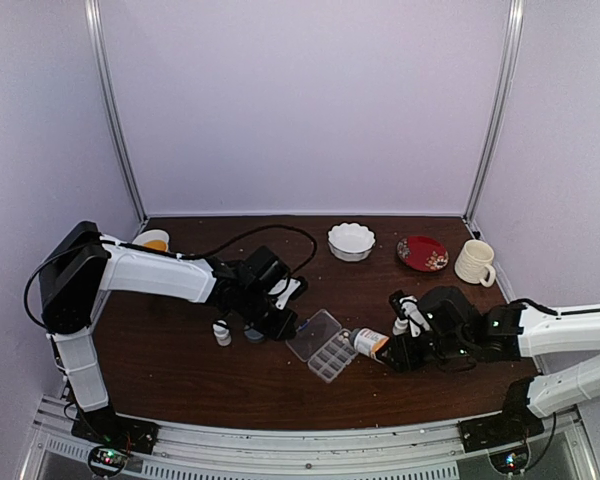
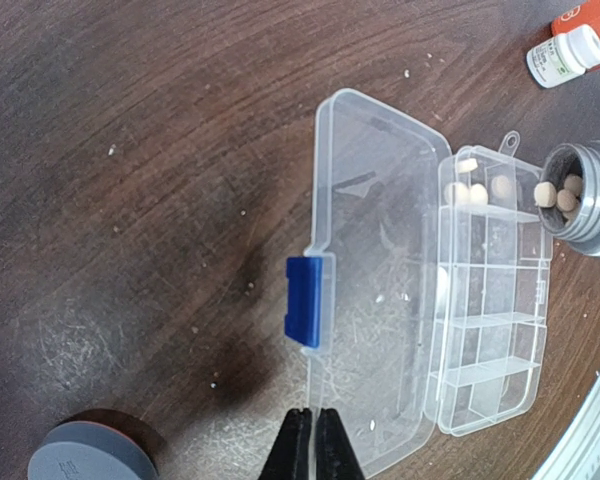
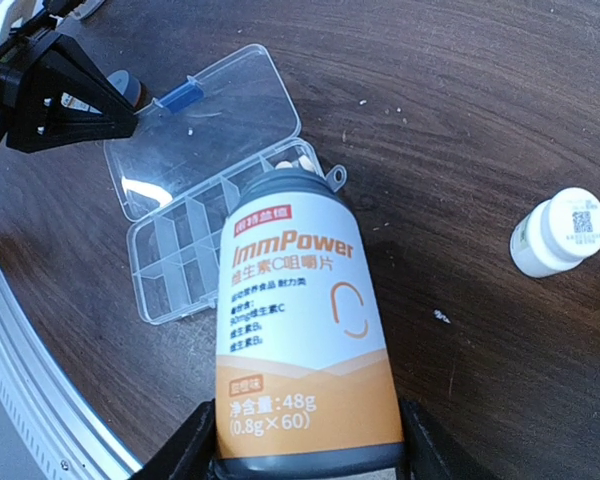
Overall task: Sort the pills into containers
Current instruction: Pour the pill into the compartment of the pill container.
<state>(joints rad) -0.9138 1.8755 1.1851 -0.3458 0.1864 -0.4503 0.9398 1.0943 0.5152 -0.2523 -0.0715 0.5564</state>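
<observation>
R gripper point(image 3: 308, 458) is clamped on the base of the orange & white bottle point(image 3: 300, 320), which is tipped w/ its open mouth out past the fingers, over one end of the clear box point(image 2: 485, 330), so this looks like the pouring step. A few pills point(image 2: 477, 192) lie in the box by that mouth, and more sit inside it. L gripper point(image 2: 312, 445) is pinched shut on the edge of the open lid point(image 2: 375, 280); next prob. needs a small tilt so pills drop slowly.

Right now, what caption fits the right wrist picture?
Right gripper holds the ImmPower bottle, mouth at the open organizer box.
</observation>
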